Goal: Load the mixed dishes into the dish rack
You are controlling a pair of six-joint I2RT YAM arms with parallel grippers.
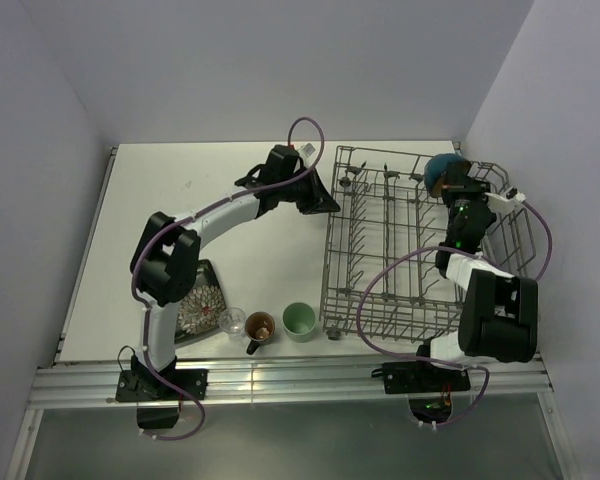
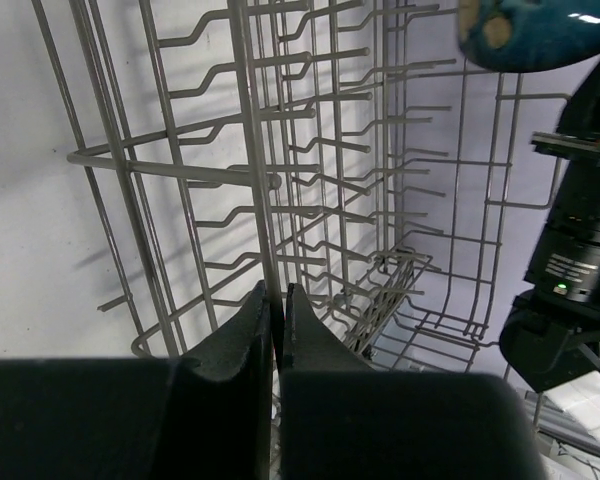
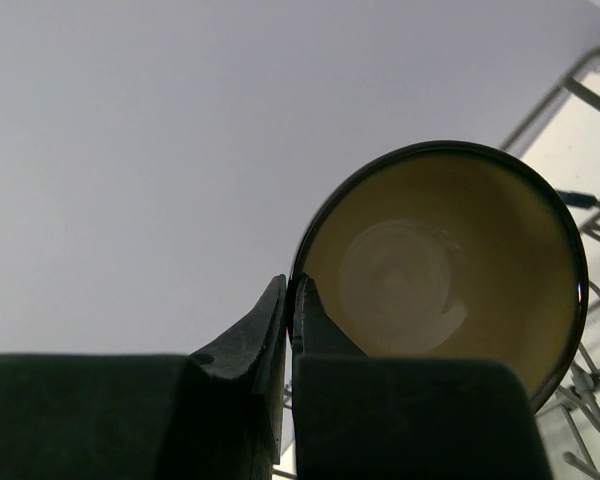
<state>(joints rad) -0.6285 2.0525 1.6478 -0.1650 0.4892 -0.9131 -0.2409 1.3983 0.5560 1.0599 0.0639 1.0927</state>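
The grey wire dish rack [image 1: 329, 270] stands on the right half of the table. My left gripper [image 1: 323, 204] is at its left rim, and in the left wrist view it [image 2: 277, 296] is shut on the rack's top rim wire [image 2: 246, 120]. My right gripper [image 1: 454, 187] holds the dark bowl [image 1: 443, 170] above the rack's far right corner. In the right wrist view it [image 3: 290, 286] is shut on the bowl's rim, and the tan inside [image 3: 440, 270] faces the camera. The square floral plate [image 1: 200, 303], clear glass [image 1: 232, 320], brown mug [image 1: 259, 326] and pale green cup [image 1: 299, 320] sit near the table's front edge.
The left arm's elbow [image 1: 167, 262] hangs over part of the plate. The right arm's cable [image 1: 380, 290] loops across the rack's front. The bowl [image 2: 540, 35] and right arm [image 2: 580, 250] show beyond the rack in the left wrist view. White walls close in at the back and right.
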